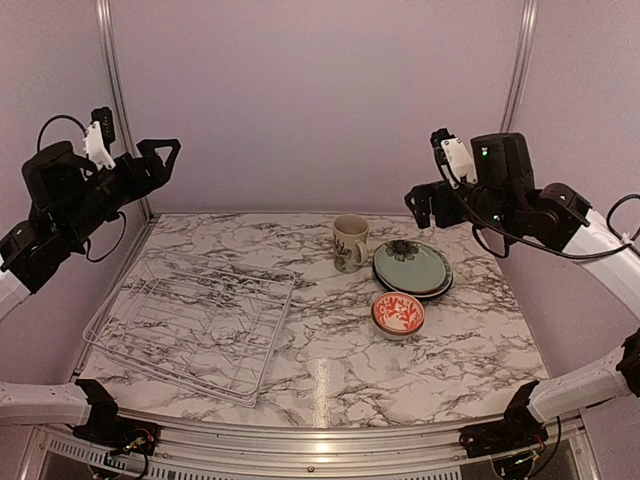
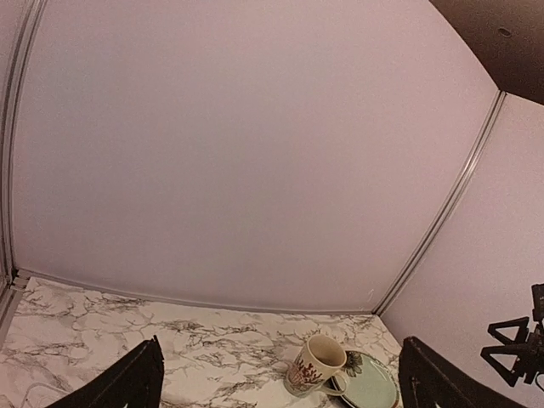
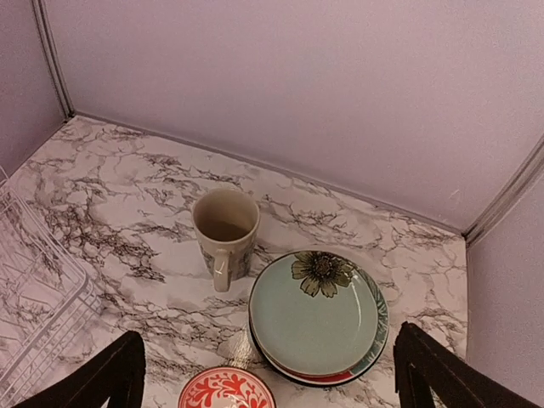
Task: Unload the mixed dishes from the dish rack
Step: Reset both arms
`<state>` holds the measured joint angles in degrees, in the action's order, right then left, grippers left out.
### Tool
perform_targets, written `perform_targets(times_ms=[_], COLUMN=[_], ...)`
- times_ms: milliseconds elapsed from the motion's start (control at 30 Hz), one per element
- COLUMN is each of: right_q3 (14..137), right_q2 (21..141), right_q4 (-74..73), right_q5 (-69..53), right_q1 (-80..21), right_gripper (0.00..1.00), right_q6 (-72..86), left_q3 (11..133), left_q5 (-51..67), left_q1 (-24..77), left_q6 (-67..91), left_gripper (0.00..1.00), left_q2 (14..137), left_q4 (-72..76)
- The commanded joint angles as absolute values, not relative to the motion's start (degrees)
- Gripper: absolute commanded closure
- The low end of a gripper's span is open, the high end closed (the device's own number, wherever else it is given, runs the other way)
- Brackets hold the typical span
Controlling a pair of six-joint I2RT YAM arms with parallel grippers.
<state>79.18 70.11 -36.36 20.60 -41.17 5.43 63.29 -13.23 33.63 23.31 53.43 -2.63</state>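
A white wire dish rack (image 1: 190,322) lies flat on the left half of a marble-patterned table (image 1: 330,375), turned slightly askew. Only the marble shows through its wires.

The dishes stand together on the right half of the table, well apart from the rack. A cream mug with a dark leafy print (image 1: 349,242) stands upright near the back wall, mouth up. Just beside it on the right is a stack of plates (image 1: 440,285). The top one is a pale green plate (image 3: 314,319) with a dark flower mark at its far edge, and the rims below it show teal, red and black. A small red-and-white patterned bowl (image 1: 398,313) sits upright just in front of the stack, nearer the arms.

Both arms are raised above the table and touch none of this. The left gripper (image 1: 160,152) hangs high over the far left corner, fingers spread wide and holding nothing. The right gripper (image 1: 428,203) hovers above the mug and plates, fingers also spread wide and holding nothing.
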Motion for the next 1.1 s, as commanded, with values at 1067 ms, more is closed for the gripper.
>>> perform_targets(times_ms=[1067], right_q3=[66.4], right_q2=[39.6], right_q4=[-6.9], right_q5=[33.5], right_q1=[-40.9], right_gripper=[0.01], right_q6=[-2.4], left_q3=[68.8], left_q5=[-30.3], left_q1=[33.4], left_q6=[5.6], left_gripper=[0.01], left_q2=[31.5], left_q4=[-7.6])
